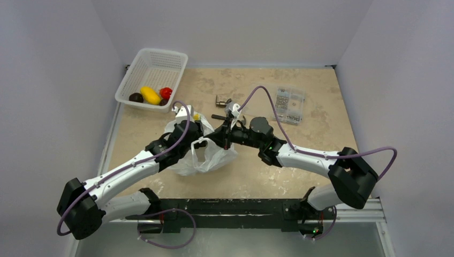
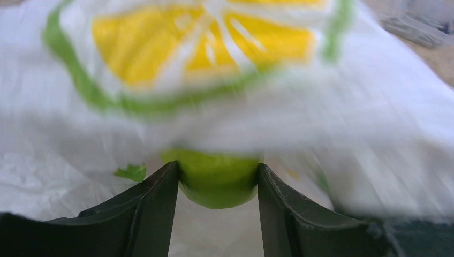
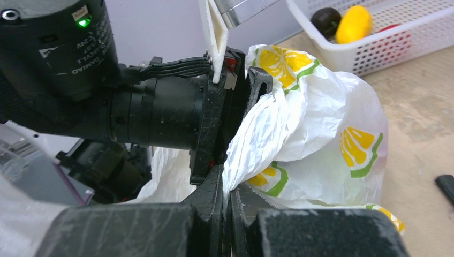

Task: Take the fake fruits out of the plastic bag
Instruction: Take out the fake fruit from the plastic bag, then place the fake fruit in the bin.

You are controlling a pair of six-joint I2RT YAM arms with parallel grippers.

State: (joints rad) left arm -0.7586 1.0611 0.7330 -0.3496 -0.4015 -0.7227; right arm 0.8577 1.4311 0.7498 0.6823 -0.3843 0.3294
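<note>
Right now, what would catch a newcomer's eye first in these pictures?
Mid-table, the right fingers pinch a fold of the thin white plastic bag with lemon prints, while the left fingers clasp a glossy green toy fruit. Far left, a white mesh basket holds yellow, red and dark fruits.

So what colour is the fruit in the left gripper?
The fruit is lime green; left wrist view shows it best.

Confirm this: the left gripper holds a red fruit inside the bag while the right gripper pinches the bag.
Not red. The left wrist view shows the left gripper holding a green fruit inside the plastic bag; the right gripper pinches the bag.
</note>
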